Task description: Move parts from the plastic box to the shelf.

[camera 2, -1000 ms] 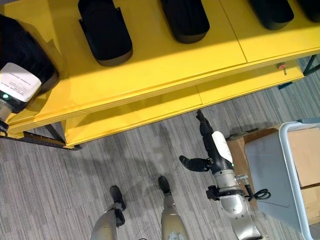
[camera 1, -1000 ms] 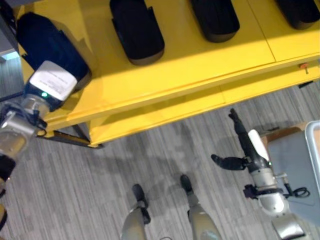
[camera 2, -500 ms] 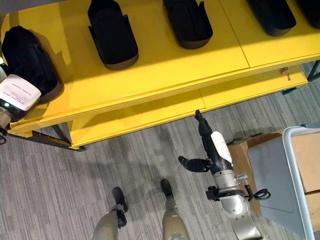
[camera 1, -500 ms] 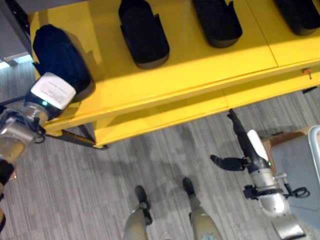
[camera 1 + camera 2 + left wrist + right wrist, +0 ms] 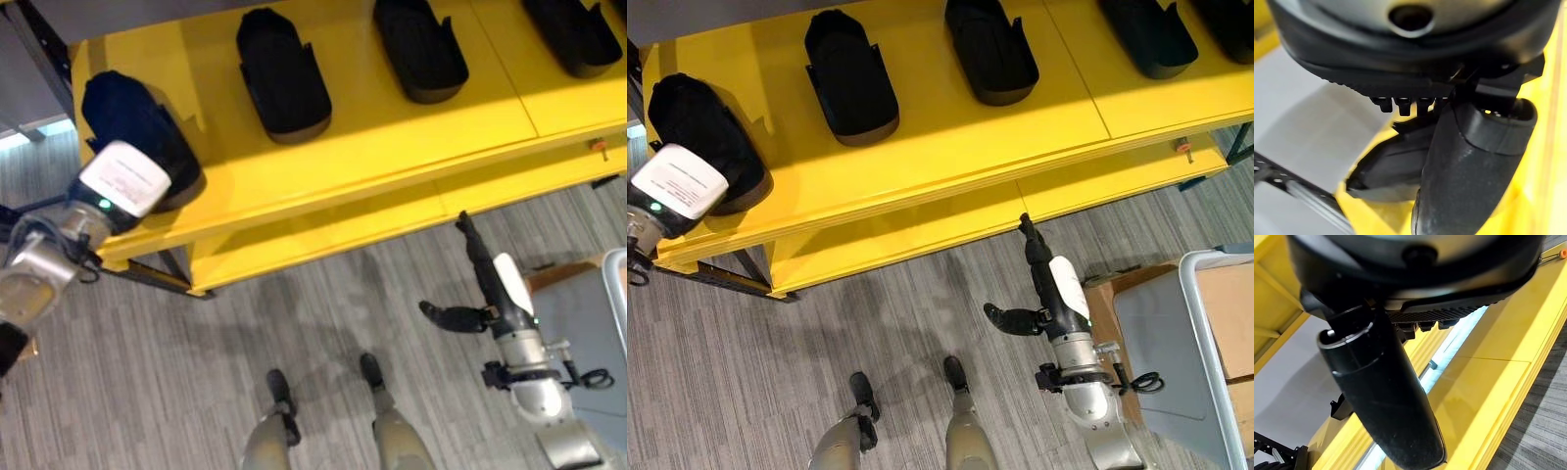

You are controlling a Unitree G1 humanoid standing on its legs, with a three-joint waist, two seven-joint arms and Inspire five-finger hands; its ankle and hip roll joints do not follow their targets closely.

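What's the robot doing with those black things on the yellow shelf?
The robot is putting black parts on the yellow shelf. Its left hand is at the shelf's left end, on a black part that lies there; its fingers are hidden. More black parts already sit in a row on the shelf. Its right hand hangs open over the floor, holding nothing, beside the plastic box.

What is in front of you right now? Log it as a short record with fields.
shelf: yellow, holds a row of black parts
leftmost part: on the shelf's left end
left robot hand: at the leftmost part, grip hidden
right robot hand: open, empty, over the floor
plastic box: on the robot's right, beside the right arm
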